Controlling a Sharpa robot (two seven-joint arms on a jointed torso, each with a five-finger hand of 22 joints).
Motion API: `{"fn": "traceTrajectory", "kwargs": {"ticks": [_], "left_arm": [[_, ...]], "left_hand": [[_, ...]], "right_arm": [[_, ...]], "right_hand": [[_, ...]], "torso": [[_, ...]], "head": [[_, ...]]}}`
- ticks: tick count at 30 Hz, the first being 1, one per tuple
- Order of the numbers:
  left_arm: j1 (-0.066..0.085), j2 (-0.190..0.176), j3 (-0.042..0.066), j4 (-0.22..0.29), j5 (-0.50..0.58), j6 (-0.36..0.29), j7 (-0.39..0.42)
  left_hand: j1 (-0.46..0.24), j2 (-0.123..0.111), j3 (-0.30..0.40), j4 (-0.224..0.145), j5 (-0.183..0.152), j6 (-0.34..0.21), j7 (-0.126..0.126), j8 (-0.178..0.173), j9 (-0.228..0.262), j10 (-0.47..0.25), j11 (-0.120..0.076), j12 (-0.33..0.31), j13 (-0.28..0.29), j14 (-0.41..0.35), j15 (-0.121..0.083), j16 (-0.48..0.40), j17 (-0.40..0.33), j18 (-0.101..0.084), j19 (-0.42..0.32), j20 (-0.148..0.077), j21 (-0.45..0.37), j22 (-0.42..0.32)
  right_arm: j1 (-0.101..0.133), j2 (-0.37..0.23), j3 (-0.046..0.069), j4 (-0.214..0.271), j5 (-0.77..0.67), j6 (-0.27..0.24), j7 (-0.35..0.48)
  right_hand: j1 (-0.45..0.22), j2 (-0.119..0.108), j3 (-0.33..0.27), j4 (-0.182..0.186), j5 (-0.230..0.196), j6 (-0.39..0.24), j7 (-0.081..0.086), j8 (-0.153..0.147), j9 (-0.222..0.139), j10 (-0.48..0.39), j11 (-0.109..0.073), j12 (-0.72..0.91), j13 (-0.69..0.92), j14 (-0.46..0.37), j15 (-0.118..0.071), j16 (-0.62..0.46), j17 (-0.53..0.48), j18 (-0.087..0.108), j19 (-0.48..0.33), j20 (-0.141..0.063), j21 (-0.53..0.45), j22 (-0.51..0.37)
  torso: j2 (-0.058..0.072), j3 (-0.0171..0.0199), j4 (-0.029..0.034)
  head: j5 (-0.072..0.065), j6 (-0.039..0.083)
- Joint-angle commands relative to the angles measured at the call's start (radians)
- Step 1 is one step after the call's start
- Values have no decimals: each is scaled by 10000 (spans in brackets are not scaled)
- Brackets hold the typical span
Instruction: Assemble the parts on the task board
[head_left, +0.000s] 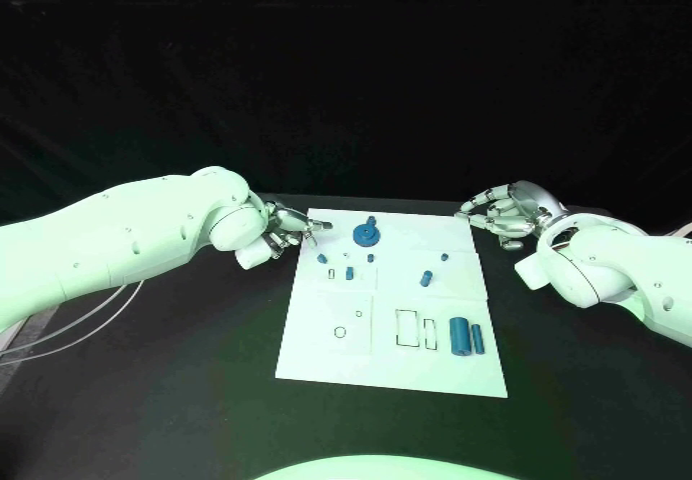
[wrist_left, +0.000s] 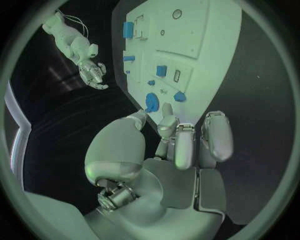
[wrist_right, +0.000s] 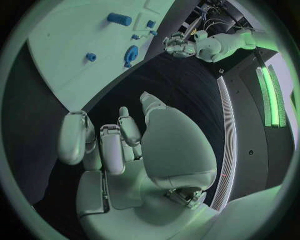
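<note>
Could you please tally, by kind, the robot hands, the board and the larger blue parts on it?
Robot hands: 2, the left robot hand and the right robot hand
White task board: 1
Long blue cylinders: 2
Big round blue part: 1
Total: 6
The smaller blue parts are too small to count surely.

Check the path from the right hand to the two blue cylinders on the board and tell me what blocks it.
Nothing visible does. The right hand hovers off the board's far right corner; only bare board and table lie between it and the cylinders.
</note>
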Motion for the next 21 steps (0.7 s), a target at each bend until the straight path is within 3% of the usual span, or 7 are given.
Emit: {"fn": "traceTrajectory", "kwargs": {"ticks": [1, 6, 21], "left_arm": [[89, 185, -49, -123, 60, 155, -208], [226, 387, -173, -333, 37, 632, -564], [280, 583, -282, -648, -55, 1414, -950]], "left_hand": [[-112, 99, -654, 72, 139, 238, -37, 207, -17, 269, -60, 83, 196, 847, -90, 213, 1915, -130, 245, -58, 152, 164], [-123, 91, -674, 68, 139, 236, -37, 208, -16, 265, -61, 77, 189, 851, -91, 219, 1927, -131, 248, -60, 156, 169], [-154, 188, -741, 68, 142, 331, -78, 311, 38, 350, -93, 133, 335, 884, -114, 269, 2032, -175, 345, -87, 299, 344]], "right_arm": [[-6, 23, 0, -8, -2, 6, 6], [-7, 35, -1, -15, -1, 8, 5], [-17, 51, -3, -38, 2, 4, 9]], "right_hand": [[-440, 23, 388, 80, 198, -90, -8, 174, -30, -75, -70, -57, -43, 557, -36, -144, 752, 171, -48, -80, -64, 897], [-440, 23, 388, 80, 198, -90, -8, 174, -30, -75, -70, -57, -43, 557, -36, -144, 752, 171, -48, -80, -64, 897], [-440, 23, 388, 80, 198, -90, -8, 174, -30, -75, -70, -57, -43, 557, -36, -144, 752, 171, -48, -80, -64, 897]], "torso": [[2, 1, 2], [4, 18, -16], [7, -15, 0]], "head": [[9, -6], [37, -16], [38, -34]]}}
